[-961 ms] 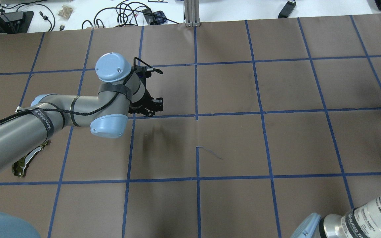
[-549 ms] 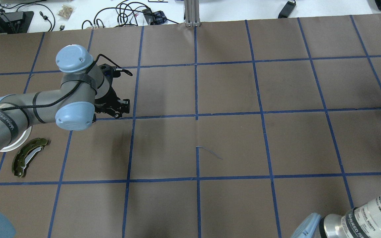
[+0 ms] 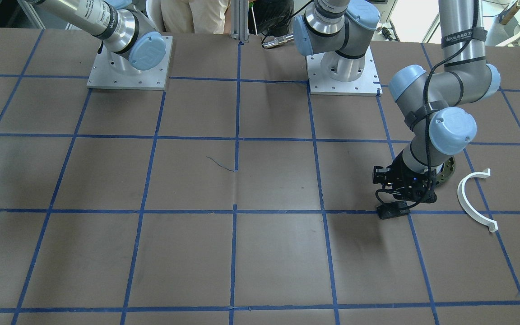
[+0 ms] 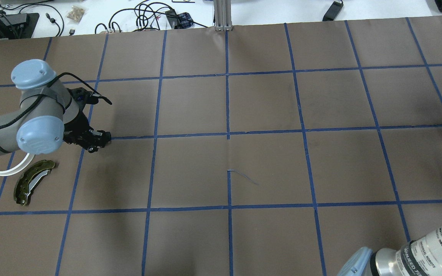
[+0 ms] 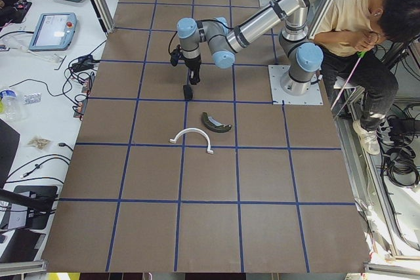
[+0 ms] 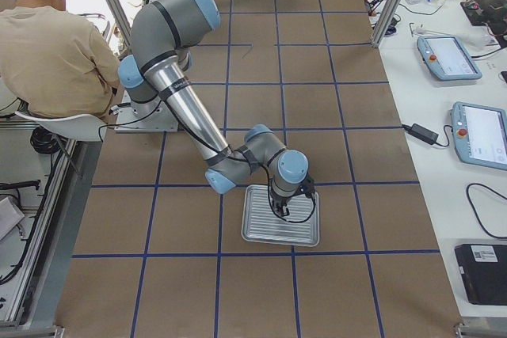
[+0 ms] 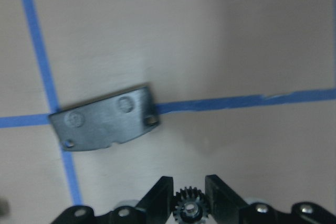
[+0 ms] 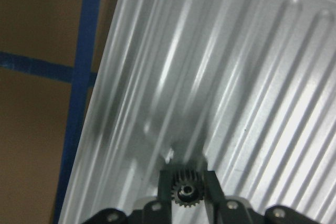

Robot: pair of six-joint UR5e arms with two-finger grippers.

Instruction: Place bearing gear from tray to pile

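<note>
Black toothed gear, pinched in the left gripper, hangs beside the pile's black plate, unreleased; right gripper pinches a second gear over the tray.

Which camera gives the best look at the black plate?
Left wrist: the black plate shows large and close, with its holes visible. The front and side views show only a small dark shape near the left arm. In the overhead view I cannot make it out.

A: How many gears?
B: Two: one gear in the left end effector, a second gear in the right end effector.
A: Other parts?
B: One brake shoe, one half-ring, one black plate, one tray.
</note>
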